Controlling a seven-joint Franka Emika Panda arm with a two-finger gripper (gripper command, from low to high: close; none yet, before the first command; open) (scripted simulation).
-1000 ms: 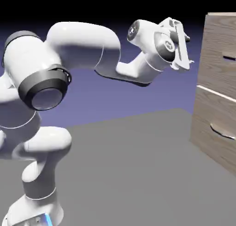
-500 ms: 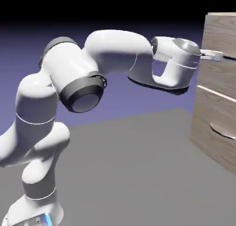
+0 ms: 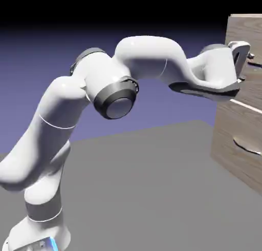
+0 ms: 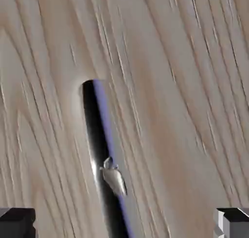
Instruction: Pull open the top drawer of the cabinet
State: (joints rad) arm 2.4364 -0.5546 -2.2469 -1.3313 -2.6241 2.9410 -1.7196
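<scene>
Hand view is basically wall-to-wall wood grain, that's the top drawer (image 4: 185, 86) front filling the whole frame. Its handle (image 4: 102, 159) shows as a dark bar with a bluish sheen running from the middle down past the bottom edge, so its lower end is cut off. A small pale glint sits on the bar. The tool (image 4: 124, 223) only peeks in as two grey fingertips (image 4: 17, 222) at the bottom corners, spread wide apart, with the bar between them but nearer the left one and touching neither.

From the exterior view, the arm (image 3: 102, 96) stretches across to the cabinet (image 3: 240, 142) at the right edge, which is cropped, so only a slice of its front shows. The tool (image 3: 244, 54) is right up against the top drawer (image 3: 243, 29), and the wrist blocks most of that panel, so the handle there is just a dark sliver poking out. Whether the drawer sits flush is hard to tell. The lower panel's curved handle (image 3: 246, 146) is visible, above the grey worktop (image 3: 143, 183).
</scene>
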